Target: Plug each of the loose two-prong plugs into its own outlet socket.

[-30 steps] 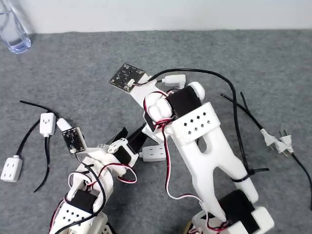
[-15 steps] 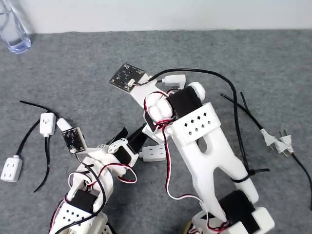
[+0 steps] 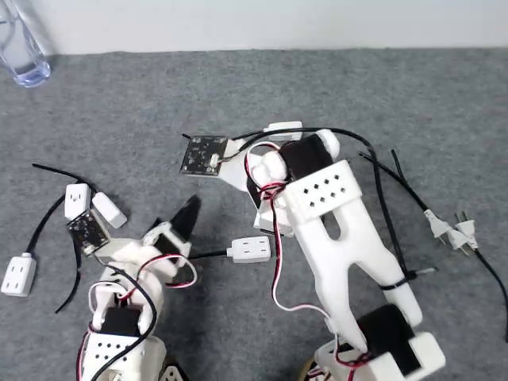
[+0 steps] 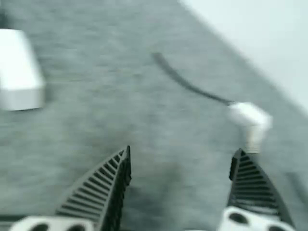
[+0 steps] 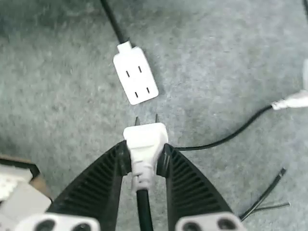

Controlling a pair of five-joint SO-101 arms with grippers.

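Two-prong plug (image 5: pixel 145 139) clamped in right hand (image 5: pixel 144 150), prongs aimed at outlet socket (image 5: pixel 136 82). Socket white, lying flat on grey worktop (image 5: pixel 231 62), just ahead of prongs, not touching. Left hand (image 4: pixel 182 154) spread wide, empty, over worktop. Three more loose plugs (image 3: pixel 452 230) lie together far off to right in high view.

Grey felt tabletop (image 3: pixel 119 103) meets a white wall (image 3: pixel 278 24).
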